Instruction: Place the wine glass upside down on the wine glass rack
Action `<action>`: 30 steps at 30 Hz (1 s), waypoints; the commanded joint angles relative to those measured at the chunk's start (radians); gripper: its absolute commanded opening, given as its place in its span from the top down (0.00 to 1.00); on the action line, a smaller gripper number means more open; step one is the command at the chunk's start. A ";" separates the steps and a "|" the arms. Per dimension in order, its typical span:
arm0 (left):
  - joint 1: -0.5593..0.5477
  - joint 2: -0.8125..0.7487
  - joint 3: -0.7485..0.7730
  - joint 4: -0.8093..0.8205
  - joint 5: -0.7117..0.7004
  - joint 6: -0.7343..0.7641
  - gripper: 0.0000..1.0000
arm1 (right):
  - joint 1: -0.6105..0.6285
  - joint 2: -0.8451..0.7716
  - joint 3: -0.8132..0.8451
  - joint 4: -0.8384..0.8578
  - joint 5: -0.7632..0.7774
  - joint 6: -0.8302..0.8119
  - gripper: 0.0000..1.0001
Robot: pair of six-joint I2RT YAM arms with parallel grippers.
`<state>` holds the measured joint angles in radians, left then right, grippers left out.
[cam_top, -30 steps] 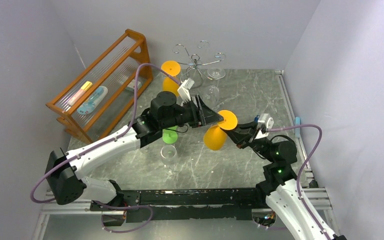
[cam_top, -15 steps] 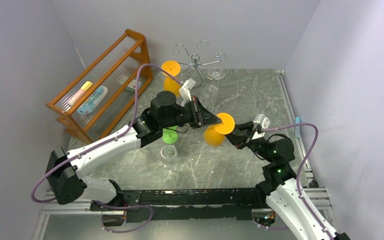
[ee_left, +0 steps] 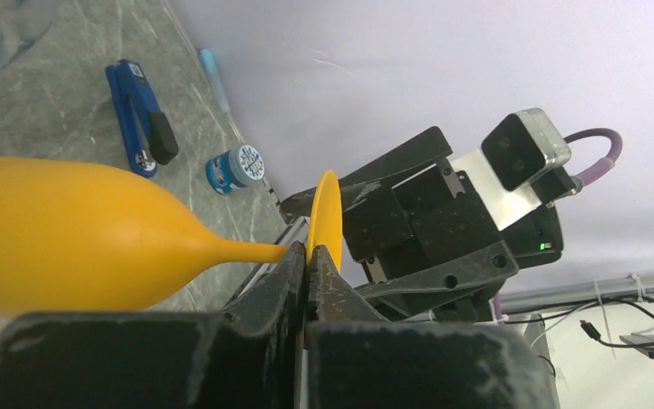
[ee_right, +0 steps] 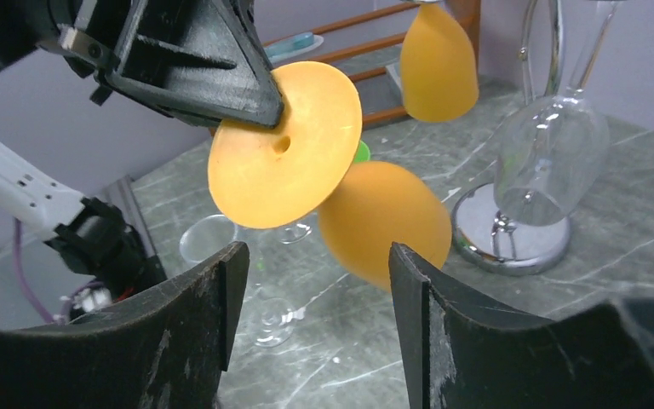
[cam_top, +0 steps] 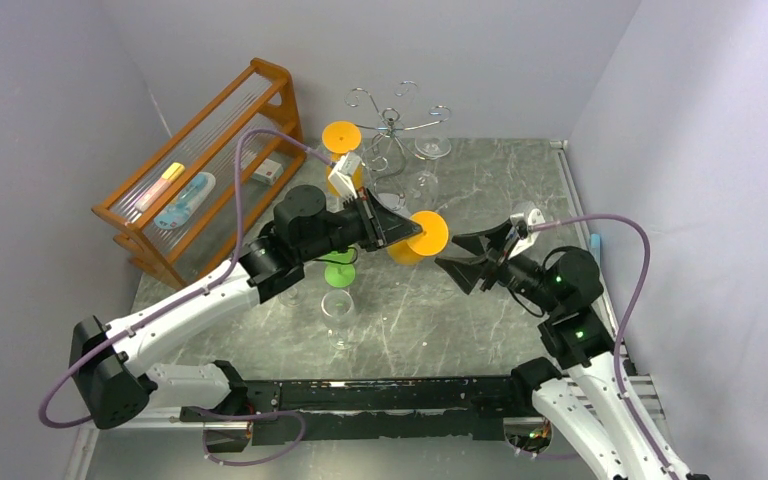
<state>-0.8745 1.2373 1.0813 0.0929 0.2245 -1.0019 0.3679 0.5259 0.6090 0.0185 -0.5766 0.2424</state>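
The orange wine glass (cam_top: 401, 249) hangs in the air on its side above the middle of the table, its round foot (ee_right: 285, 158) facing the right arm. My left gripper (cam_top: 415, 237) is shut on the edge of its foot, and the bowl (ee_left: 77, 234) juts out to one side. To the right of the glass, my right gripper (cam_top: 450, 252) is open and apart from it, with nothing between its fingers (ee_right: 196, 307). The chrome wine glass rack (cam_top: 392, 125) stands at the back centre, behind the held glass.
A second orange glass (cam_top: 341, 140) and a clear glass (ee_right: 549, 158) hang upside down on the rack. A green glass (cam_top: 340, 270) and a clear glass (cam_top: 338, 305) stand under the left arm. An orange wooden shelf (cam_top: 205, 170) lines the left wall.
My left gripper closed on the edge of the foot while the right gripper let go and opened. The glass moved left and towards the back with the left arm.
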 commanded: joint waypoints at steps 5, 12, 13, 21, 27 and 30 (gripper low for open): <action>0.010 -0.040 -0.036 -0.025 -0.065 0.035 0.95 | 0.005 0.078 0.079 -0.042 -0.103 0.310 0.33; 0.012 -0.071 -0.065 0.001 -0.057 0.036 0.95 | 0.004 0.089 0.055 0.051 0.021 0.572 0.35; 0.012 -0.074 -0.065 0.001 -0.053 0.036 0.95 | 0.005 0.100 0.063 0.037 0.042 0.594 0.38; 0.013 -0.080 -0.083 0.037 -0.012 0.016 0.95 | 0.005 0.187 0.082 0.015 0.058 0.694 0.54; 0.014 -0.079 -0.091 0.056 0.012 0.015 0.95 | 0.005 0.203 0.051 0.149 -0.044 0.760 0.67; 0.016 -0.084 -0.102 0.079 0.021 0.016 0.95 | 0.005 0.213 0.048 0.195 -0.081 0.799 0.80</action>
<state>-0.8692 1.1732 0.9962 0.0994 0.2043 -0.9848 0.3679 0.7296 0.6724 0.1230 -0.5842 0.9703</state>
